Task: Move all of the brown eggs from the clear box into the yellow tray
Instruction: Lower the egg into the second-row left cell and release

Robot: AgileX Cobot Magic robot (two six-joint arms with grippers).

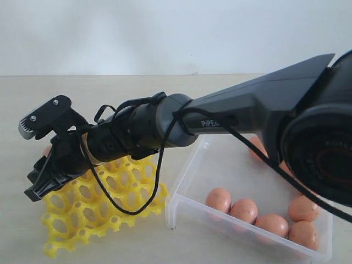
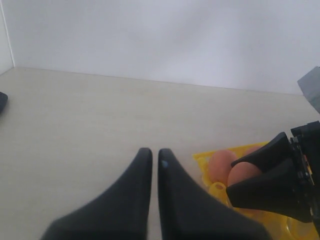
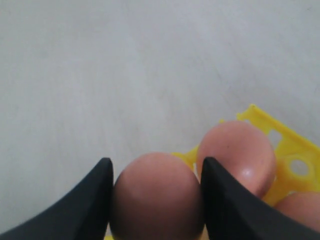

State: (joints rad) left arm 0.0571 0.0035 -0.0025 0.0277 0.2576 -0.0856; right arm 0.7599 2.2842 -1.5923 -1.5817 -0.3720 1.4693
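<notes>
My right gripper point(image 3: 156, 161) is part open around a brown egg point(image 3: 156, 197), one finger on each side of it. In the exterior view this gripper point(image 1: 41, 181) reaches across to the far left corner of the yellow tray point(image 1: 110, 203). Beside this egg, another egg point(image 3: 237, 155) sits in a tray cup, and a third egg point(image 3: 300, 210) shows at the picture's edge. Whether the egg between the fingers rests in a cup is hidden. The clear box point(image 1: 181, 201) stands right of the tray with several eggs point(image 1: 243, 210) inside. My left gripper point(image 2: 154, 151) is shut and empty, over bare table beside the tray point(image 2: 202, 160).
The right arm's black cable point(image 1: 159, 165) loops down over the tray. A white wall point(image 1: 165, 33) closes the back of the beige table point(image 1: 16, 231). A dark object point(image 2: 2, 100) shows at the edge of the left wrist view.
</notes>
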